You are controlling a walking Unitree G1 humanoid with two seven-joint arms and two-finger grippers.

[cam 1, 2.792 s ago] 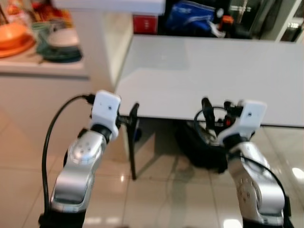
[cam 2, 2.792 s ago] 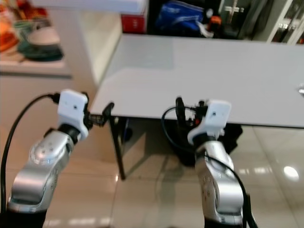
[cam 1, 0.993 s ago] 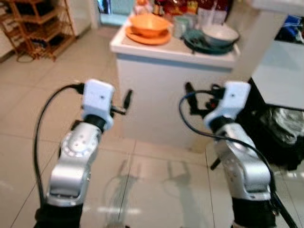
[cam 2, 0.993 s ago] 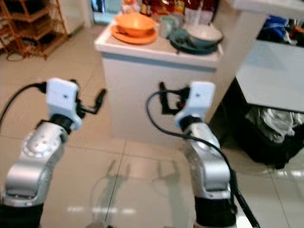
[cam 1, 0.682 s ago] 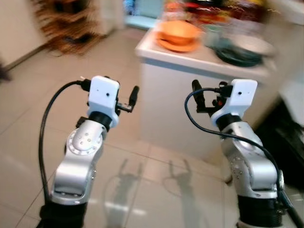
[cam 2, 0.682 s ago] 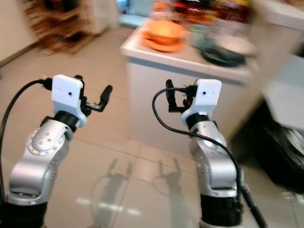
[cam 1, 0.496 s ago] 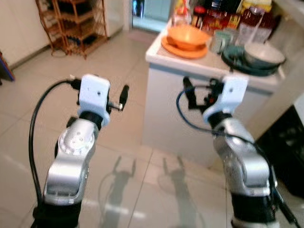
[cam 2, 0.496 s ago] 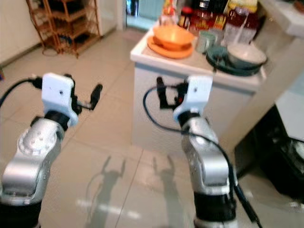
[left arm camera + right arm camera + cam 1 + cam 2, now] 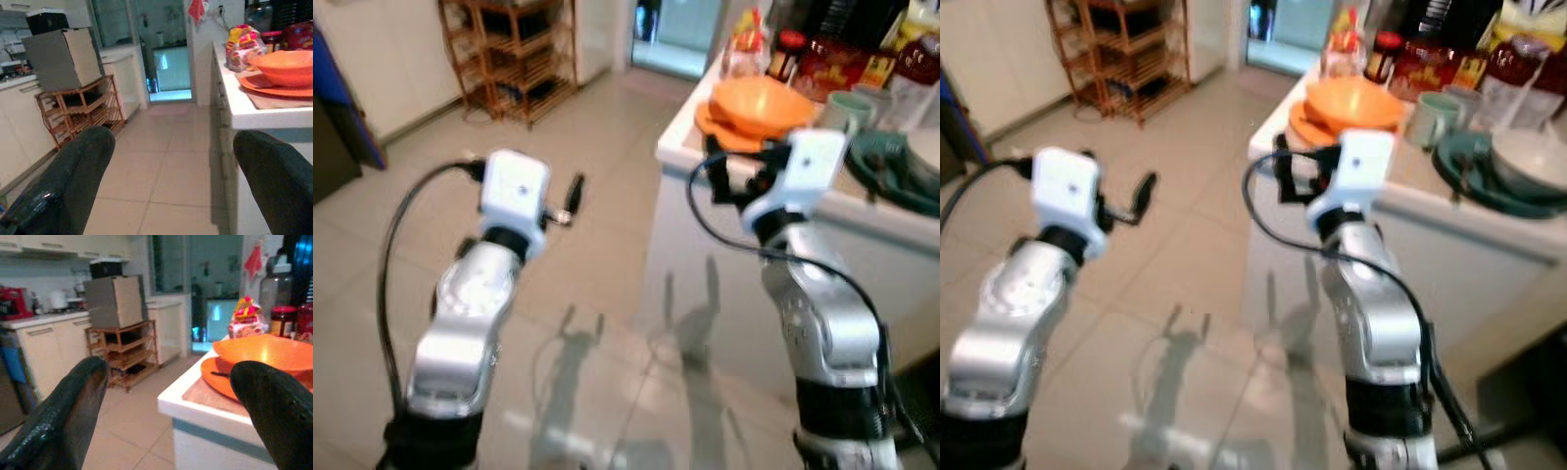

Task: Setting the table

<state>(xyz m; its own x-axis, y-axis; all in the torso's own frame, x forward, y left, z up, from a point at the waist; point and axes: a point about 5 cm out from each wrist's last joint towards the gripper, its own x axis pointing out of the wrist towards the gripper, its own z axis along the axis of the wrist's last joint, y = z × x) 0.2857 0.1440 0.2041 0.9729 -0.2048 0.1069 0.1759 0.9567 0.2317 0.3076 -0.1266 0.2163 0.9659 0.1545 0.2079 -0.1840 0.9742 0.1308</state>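
No legible text; labels on jars (image 9: pixel 1383 51) and packets (image 9: pixel 240 39) too blurred.

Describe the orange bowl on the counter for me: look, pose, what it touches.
The orange bowl is wide and shallow, glossy like plastic or glazed ceramic, sitting upright and appearing empty from the right wrist view. It rests on a matching orange plate, which lies on a brownish mat at the near corner of the white counter. A jar and packets stand behind it. The right gripper, jaws open, is in front of it, not touching.
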